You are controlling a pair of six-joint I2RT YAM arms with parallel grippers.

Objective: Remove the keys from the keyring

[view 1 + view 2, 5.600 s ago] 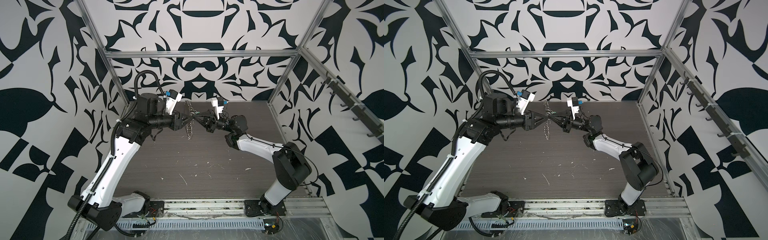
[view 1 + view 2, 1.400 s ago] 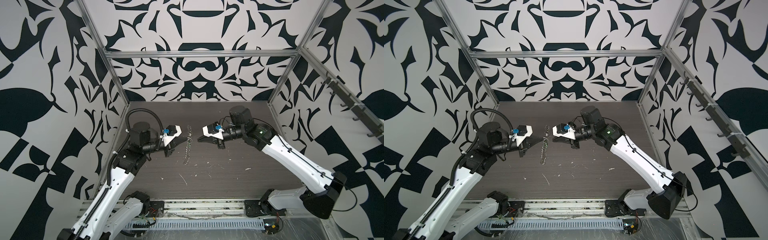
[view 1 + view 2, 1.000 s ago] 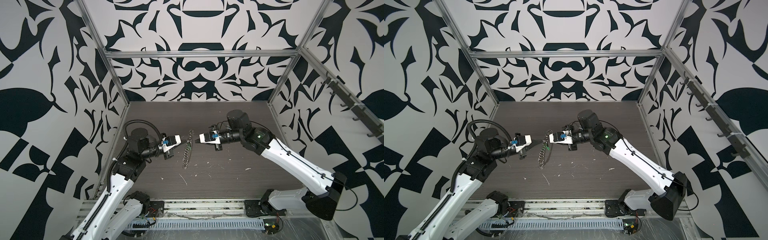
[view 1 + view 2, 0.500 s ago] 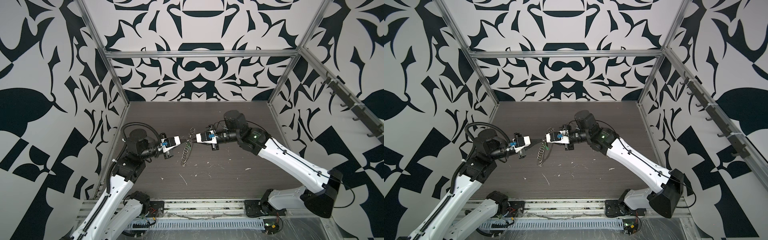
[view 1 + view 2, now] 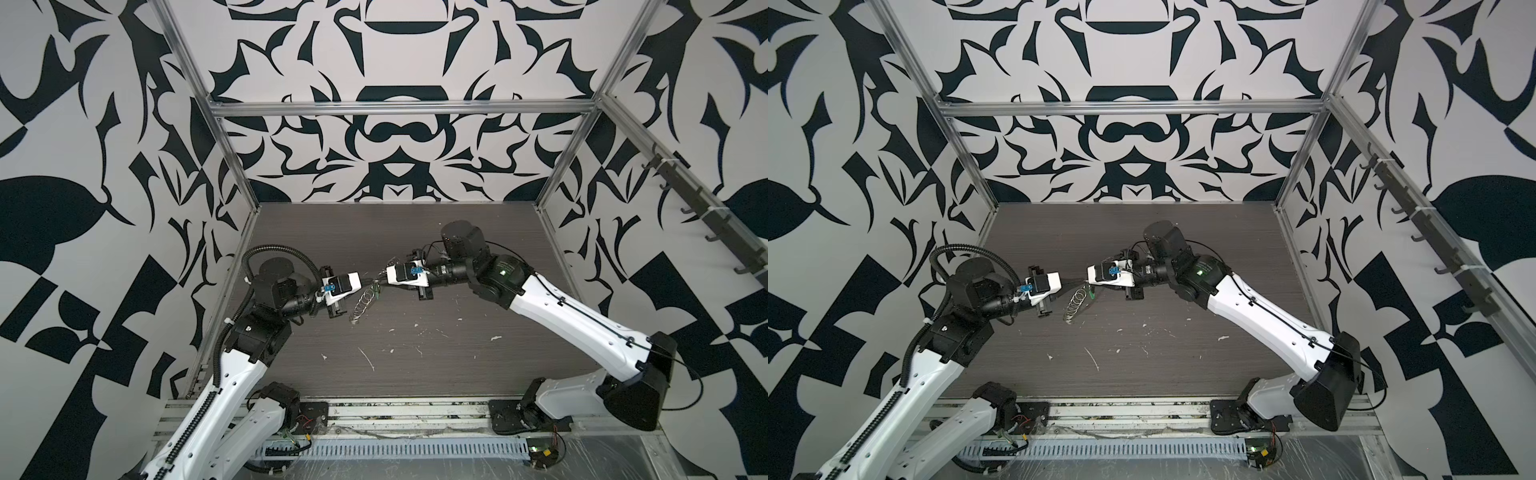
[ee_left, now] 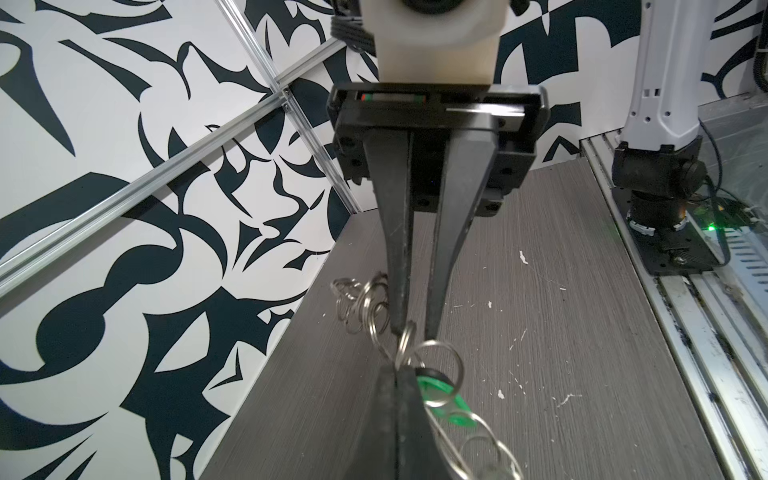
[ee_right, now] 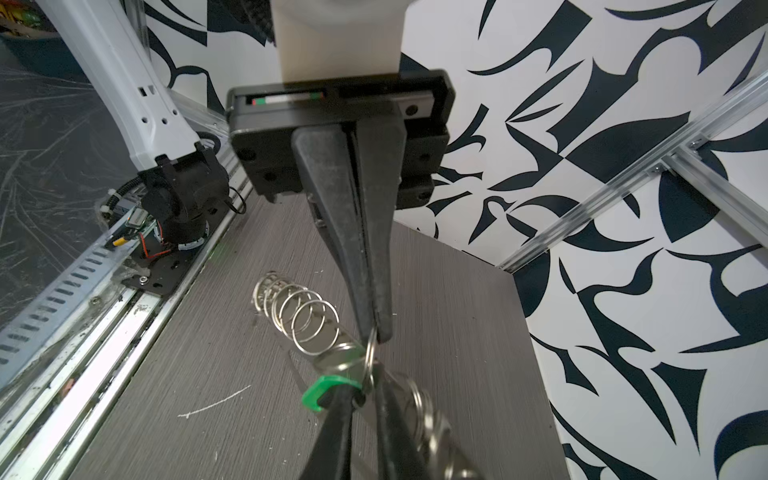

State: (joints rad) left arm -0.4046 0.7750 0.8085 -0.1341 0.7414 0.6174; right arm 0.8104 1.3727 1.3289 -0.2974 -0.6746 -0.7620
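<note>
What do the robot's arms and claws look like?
The left arm and right arm are white shells with black joints. A ribbed black hose loops off the left one; thin black cables run along the right. The left claw and right claw are white blocks with blue marks and two tapering black fingers.

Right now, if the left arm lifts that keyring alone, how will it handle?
Likely floppy: the keyring sags as a loose row of rings from the left gripper. The rings would probably slide and swing. The green tag looks light and free to dangle.
</note>
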